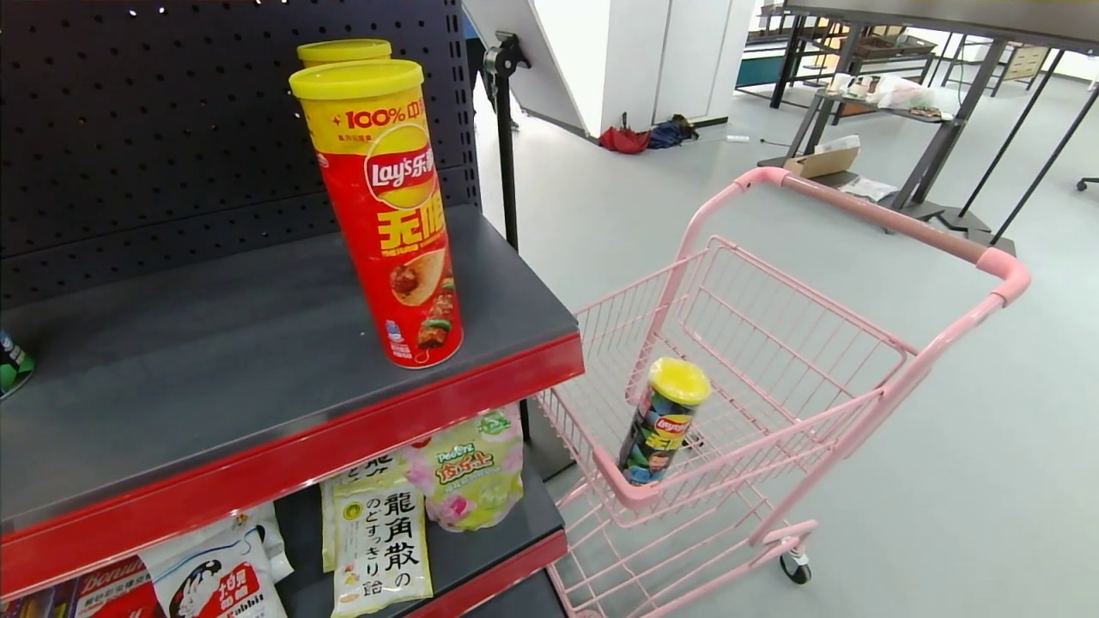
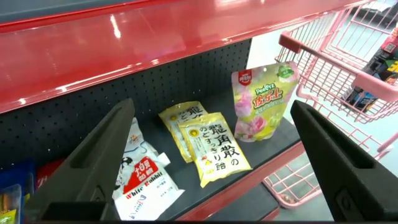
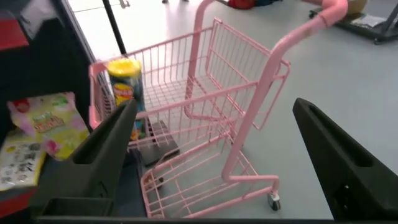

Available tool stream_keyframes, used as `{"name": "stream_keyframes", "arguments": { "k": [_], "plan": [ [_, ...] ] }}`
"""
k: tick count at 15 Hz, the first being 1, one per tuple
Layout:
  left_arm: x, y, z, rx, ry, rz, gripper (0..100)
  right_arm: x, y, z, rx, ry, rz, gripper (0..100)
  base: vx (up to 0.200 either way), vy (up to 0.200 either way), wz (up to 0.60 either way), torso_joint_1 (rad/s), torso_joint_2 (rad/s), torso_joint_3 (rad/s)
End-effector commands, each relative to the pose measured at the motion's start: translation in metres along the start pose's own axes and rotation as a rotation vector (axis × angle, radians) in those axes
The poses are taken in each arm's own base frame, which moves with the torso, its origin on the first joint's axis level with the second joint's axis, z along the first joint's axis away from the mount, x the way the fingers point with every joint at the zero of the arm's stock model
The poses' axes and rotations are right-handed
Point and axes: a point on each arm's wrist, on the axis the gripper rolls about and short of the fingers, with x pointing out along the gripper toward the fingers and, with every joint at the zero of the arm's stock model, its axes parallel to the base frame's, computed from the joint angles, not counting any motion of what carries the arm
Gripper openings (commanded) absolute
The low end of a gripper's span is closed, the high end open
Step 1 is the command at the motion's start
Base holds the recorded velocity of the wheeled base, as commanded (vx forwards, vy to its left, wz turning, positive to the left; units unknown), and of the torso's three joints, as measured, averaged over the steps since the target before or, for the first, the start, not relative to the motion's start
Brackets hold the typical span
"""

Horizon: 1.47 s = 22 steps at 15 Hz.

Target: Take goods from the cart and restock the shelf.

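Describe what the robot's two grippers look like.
The left gripper and the right gripper look alike: each has two plain, matte black fingers, broad at the base and tapering to narrow, wedge-like tips.

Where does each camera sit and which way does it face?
Head view: on the head, looking down at top shelf, red can and pink cart.
Left wrist view: on the left wrist, facing lower-shelf snack bags; open left tool frames them.
Right wrist view: on the right wrist, facing the cart; open right tool frames it.
Shared: head and right wrist views show the cart's dark can.
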Motion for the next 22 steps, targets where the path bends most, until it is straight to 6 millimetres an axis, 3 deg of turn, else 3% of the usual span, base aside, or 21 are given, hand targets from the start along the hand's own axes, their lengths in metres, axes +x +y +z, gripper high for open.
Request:
{"name": "stream_keyframes", "arguments": {
  "k": [1,4,7,8,10,12,15,17,22],
  "plan": [
    [0.0,0.0,0.0,0.0,0.001,-0.001,100,0.117,0.011,0.11,0.074,0.24,0.194,100,0.0,0.0,0.0,0.0,0.0,0.0],
    [0.0,0.0,0.0,0.0,0.001,0.0,100,0.199,0.028,0.057,0.129,0.409,0.277,100,0.0,0.0,0.0,0.0,0.0,0.0],
    [0.0,0.0,0.0,0.0,0.001,0.0,100,0.251,0.048,-0.012,0.125,0.522,0.353,100,0.0,0.0,0.0,0.0,0.0,0.0],
    [0.0,0.0,0.0,0.0,0.001,0.0,100,0.26,0.057,-0.032,0.12,0.537,0.384,100,0.0,0.0,0.0,0.0,0.0,0.0],
    [0.0,0.0,0.0,0.001,0.001,-0.001,100,0.268,0.074,-0.055,0.109,0.549,0.439,100,0.0,0.0,0.0,0.0,0.0,0.0],
    [0.0,0.0,0.0,0.003,-0.001,0.001,100,0.267,0.085,-0.057,0.106,0.545,0.481,100,0.0,0.0,0.0,0.0,0.0,0.0],
    [0.0,0.0,0.0,0.009,-0.001,0.002,100,0.266,0.089,-0.057,0.102,0.55,0.498,100,0.0,0.0,0.0,0.0,0.0,0.0],
    [0.0,0.0,0.0,0.011,-0.001,0.001,100,0.27,0.092,-0.075,0.092,0.609,0.504,100,0.0,0.0,0.0,0.0,0.0,0.0],
    [0.0,0.0,0.0,0.009,-0.001,0.002,100,0.292,0.1,-0.089,0.091,0.622,0.503,100,0.0,0.0,0.0,0.0,0.0,0.0]
  ]
}}
